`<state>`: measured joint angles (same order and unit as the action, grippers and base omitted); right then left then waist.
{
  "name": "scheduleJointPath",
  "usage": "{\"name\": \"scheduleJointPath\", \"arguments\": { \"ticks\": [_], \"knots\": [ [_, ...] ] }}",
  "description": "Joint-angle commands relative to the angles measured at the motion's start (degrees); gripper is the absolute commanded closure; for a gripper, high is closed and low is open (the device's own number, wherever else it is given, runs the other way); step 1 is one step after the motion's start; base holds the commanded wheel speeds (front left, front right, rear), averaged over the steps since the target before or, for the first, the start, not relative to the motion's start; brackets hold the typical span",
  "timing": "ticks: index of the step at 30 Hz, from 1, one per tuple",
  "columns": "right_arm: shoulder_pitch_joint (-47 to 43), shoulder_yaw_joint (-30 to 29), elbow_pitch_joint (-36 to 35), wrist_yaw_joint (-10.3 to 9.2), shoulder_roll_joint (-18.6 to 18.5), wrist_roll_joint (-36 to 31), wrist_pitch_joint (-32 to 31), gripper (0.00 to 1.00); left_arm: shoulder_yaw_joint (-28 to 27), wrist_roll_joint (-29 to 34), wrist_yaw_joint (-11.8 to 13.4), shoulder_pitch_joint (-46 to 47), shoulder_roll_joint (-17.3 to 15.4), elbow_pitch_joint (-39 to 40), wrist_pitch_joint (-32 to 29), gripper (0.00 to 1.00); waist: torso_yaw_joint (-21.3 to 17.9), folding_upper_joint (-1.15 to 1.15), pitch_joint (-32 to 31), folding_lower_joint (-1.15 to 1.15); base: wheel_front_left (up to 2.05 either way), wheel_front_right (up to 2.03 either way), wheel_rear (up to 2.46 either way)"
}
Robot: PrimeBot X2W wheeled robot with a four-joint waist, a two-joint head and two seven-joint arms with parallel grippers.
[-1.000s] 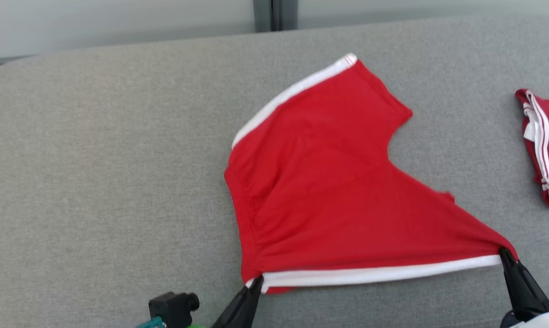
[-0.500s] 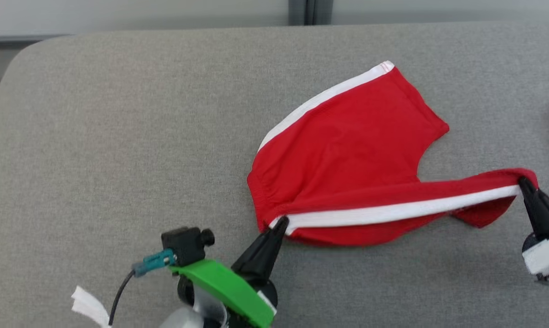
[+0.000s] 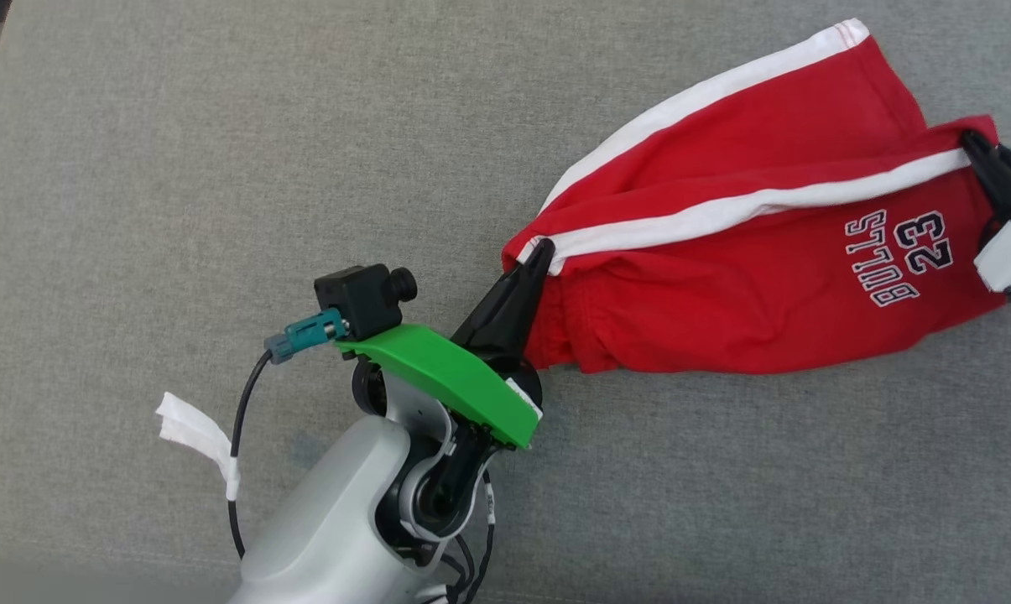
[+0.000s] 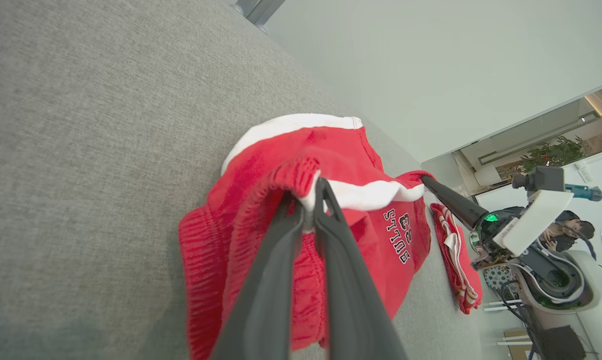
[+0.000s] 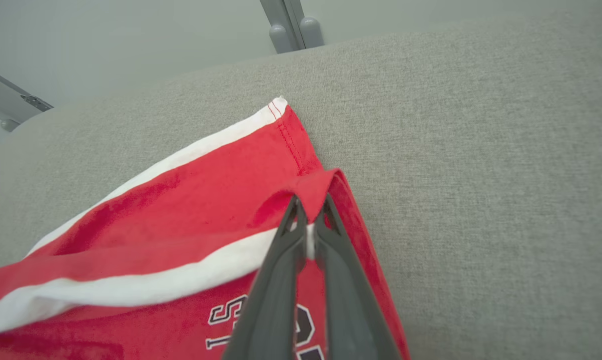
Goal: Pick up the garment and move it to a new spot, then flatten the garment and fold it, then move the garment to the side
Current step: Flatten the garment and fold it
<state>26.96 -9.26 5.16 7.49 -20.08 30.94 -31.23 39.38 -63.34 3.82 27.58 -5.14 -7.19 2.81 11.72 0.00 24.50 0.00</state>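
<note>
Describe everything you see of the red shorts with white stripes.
The red shorts look like soft knit jersey, with a white stripe down each side, a gathered elastic waistband and a dark-and-white BULLS 23 print on one leg. They lie doubled over, one striped edge drawn across the other half, rumpled. The left gripper is shut on the waistband corner, the right gripper on the leg-hem corner. Their underside rests on the grey fabric surface.

Even, diffuse light, fairly bright; no glare. Head view sharp; faint soft shadows on grey cushion beneath red shorts and left arm; lower-left corner smeared. Left wrist view: strong wide-angle bend, left gripper fingers soft, room behind bright. Right wrist view: right gripper fingers blurred, cushion softer toward edges.
</note>
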Motion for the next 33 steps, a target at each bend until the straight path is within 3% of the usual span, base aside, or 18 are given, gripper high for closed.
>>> {"name": "scheduleJointPath", "arguments": {
  "ticks": [1,10,19,21,22,23,24,25,33],
  "knots": [
    [2.44,0.23,1.13,-0.01,-0.41,-0.61,-0.42,1.00,0.24,0.47,-0.06,1.58,0.49,-0.66,0.49,1.00,2.76,0.00,2.77,0.00,0.00,0.00,0.00],
    [12.98,1.99,7.66,-0.01,-3.06,-3.05,-4.27,1.00,1.14,-1.79,-0.98,4.52,1.72,-3.61,1.97,1.00,4.41,0.00,4.49,0.00,0.00,0.00,0.00],
    [19.29,2.84,12.50,-0.01,-3.09,-5.79,-7.67,1.00,2.66,-4.41,-0.69,7.16,2.12,-6.08,3.73,1.00,5.80,0.00,5.89,0.00,0.00,0.00,0.00],
    [19.99,2.82,13.26,-0.01,-2.83,-6.28,-7.68,1.00,3.46,-5.39,-0.46,7.69,2.15,-6.20,3.80,0.83,6.00,0.00,6.07,0.00,0.00,0.00,0.00],
    [20.47,2.92,13.53,-0.01,-2.75,-6.63,-7.44,0.90,3.89,-6.02,-0.30,7.93,2.16,-6.06,4.09,0.65,6.08,0.00,6.17,0.00,0.00,0.00,0.00],
    [20.84,2.80,13.69,-0.01,-2.68,-6.85,-6.83,0.71,4.19,-6.45,-0.20,8.09,2.16,-5.96,4.27,0.56,6.15,0.00,6.24,0.00,0.00,0.00,0.00],
    [21.00,2.75,13.92,-0.01,-2.59,-7.09,-6.58,0.14,4.53,-6.89,-0.07,8.26,2.17,-5.90,4.42,0.23,6.23,0.00,6.29,0.00,0.00,0.00,0.00],
    [21.13,2.34,14.35,-0.01,-2.30,-7.19,-6.17,0.00,4.78,-7.22,0.31,8.42,2.16,-5.92,4.78,0.00,6.29,0.00,6.32,0.00,0.00,0.00,0.00],
    [20.73,2.28,13.22,-0.01,-2.08,-6.57,1.60,0.00,4.94,-4.87,2.94,8.04,1.81,-5.79,9.25,0.00,6.11,0.00,6.30,0.00,0.00,0.00,0.00]
  ]
}}
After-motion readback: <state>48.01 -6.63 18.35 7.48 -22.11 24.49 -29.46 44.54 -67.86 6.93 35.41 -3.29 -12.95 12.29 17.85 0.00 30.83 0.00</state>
